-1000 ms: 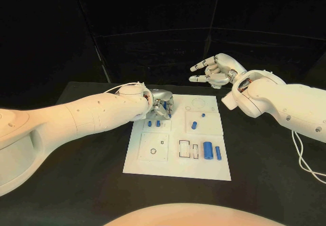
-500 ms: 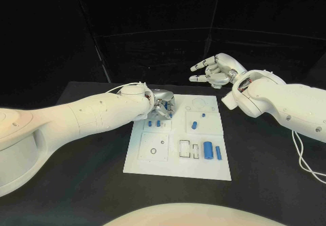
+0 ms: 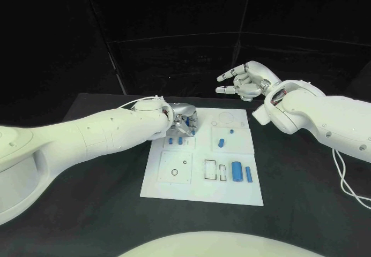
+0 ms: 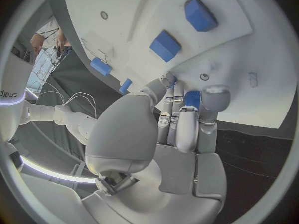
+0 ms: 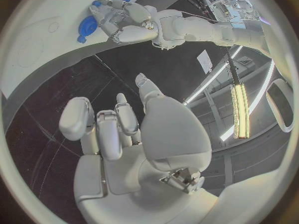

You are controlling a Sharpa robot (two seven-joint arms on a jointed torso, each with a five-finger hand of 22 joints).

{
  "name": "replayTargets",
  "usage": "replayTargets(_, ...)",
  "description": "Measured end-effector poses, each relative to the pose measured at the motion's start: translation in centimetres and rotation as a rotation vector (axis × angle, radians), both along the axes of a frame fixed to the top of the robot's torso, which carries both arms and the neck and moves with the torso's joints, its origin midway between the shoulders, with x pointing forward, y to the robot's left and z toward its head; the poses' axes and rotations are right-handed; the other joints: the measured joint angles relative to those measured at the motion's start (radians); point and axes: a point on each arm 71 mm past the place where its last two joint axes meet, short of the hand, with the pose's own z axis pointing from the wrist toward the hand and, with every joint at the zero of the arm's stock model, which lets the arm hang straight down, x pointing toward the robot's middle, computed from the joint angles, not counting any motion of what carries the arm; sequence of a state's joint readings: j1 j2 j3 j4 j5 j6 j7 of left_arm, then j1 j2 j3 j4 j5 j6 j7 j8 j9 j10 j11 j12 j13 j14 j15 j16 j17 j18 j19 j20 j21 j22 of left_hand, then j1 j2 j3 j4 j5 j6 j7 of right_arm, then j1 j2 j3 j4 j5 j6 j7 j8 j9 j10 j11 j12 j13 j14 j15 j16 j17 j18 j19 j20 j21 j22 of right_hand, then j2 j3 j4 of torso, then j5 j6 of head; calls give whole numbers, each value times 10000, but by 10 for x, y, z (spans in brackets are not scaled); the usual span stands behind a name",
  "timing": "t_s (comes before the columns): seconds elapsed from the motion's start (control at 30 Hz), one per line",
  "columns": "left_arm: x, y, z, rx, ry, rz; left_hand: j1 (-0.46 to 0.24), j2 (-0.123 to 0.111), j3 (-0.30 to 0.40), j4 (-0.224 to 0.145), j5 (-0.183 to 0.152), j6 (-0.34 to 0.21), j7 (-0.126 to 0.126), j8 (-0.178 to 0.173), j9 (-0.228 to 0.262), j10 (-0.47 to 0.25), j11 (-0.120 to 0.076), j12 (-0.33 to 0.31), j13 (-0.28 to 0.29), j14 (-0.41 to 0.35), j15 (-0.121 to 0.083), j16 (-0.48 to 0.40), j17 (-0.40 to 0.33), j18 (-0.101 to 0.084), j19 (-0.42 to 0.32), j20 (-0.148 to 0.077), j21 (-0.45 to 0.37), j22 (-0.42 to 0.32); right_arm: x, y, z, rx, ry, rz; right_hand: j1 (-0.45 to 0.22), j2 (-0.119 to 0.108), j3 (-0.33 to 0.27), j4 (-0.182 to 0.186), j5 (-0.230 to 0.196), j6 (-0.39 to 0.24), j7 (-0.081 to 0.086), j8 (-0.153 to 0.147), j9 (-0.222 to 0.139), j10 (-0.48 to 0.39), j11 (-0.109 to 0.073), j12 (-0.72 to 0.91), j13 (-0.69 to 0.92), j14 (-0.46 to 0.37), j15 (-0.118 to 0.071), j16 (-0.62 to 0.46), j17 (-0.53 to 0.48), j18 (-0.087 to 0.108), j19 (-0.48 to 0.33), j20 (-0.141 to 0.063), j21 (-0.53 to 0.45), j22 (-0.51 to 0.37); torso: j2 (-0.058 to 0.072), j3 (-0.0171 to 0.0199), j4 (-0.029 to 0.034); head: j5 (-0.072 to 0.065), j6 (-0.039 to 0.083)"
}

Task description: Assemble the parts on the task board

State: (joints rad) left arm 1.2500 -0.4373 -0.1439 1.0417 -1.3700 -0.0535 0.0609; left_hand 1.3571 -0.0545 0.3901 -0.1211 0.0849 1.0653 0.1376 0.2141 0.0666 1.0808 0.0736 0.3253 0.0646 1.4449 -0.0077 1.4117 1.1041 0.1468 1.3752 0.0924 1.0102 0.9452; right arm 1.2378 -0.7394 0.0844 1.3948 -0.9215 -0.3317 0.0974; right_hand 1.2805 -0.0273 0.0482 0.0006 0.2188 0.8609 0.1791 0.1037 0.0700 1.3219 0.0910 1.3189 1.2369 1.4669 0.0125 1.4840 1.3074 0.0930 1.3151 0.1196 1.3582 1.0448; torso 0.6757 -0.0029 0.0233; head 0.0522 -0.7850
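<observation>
The left hand (image 3: 183, 121) is working at the far left part of the task board (image 3: 202, 194), with its fingers curled down close together. In the left wrist view a small blue part (image 4: 192, 98) is sitting between the fingertips (image 4: 216, 95), right at the board surface, so the hand seems to be pinching this piece. Whether the piece is already standing in a socket or is only touching the board, I cannot tell.

The right hand (image 3: 244, 79) is hovering in the air beyond the far edge of the board, well apart from it. Its fingers are loosely spread and it is holding nothing.

Other blue parts are lying on the board: two short pieces (image 3: 175, 141) just near the left hand, two pieces (image 3: 221, 142) in the middle panel, and a wide cylinder (image 3: 236, 171) with a thinner one (image 3: 248, 173) beside it on the near right. An empty rectangular slot (image 3: 210, 168) is showing to the left of these.

In my judgement, the step in hand is seating one small part at the far left of the board. The next move is asking for a careful straight press down, then a gentle release, so the piece is not tipping.
</observation>
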Motion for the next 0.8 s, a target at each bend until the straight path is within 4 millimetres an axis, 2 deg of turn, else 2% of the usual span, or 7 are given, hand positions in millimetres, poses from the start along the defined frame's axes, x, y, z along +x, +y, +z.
replayTargets(0.1, -1, 6, 1, -143, -132, 74, 3, -3, 47, -1, 0, 35, 35, -10, 1, 23, -3, -50, -3, 28, -28, 19, 16, 0, 31, -30, 47, 94, 0, -1, 0, -3, 0, -9, 0, 0, 0, 0, 0, 0, 0, 0, 0, 0, 0, 0, 0, 0, 0, 0, 0, -1, 0, 0, 0, 0, -5, -1, 6, -2, 9)
replayTargets(0.47, -5, 17, 26, -1262, -793, 224, 4, -4, 184, -30, 0, 86, 14, -114, 1, 93, -4, -171, -3, 62, 8, 19, -8, 1, 30, -30, 92, 124, 1, -2, 0, -16, 1, -53, -32, 32, -33, 33, 0, 0, 0, 0, 0, 0, 0, 0, 18, 0, 0, 0, 0, 0, 0, 0, 0, 0, -5, -11, 6, 23, 44)
replayTargets(0.8, -11, 48, 32, -1455, -790, 626, -40, -49, 211, -57, 0, 86, 15, -115, 1, 164, -5, -233, -3, 62, 8, 19, -61, 0, 65, 4, 91, 152, 1, -4, 0, -31, 4, -98, -54, 54, -33, 33, 0, 0, 0, 0, 0, 1, 0, 0, 21, 0, 0, 0, 0, 0, 0, 0, 0, 0, 0, -12, 4, -9, 52)
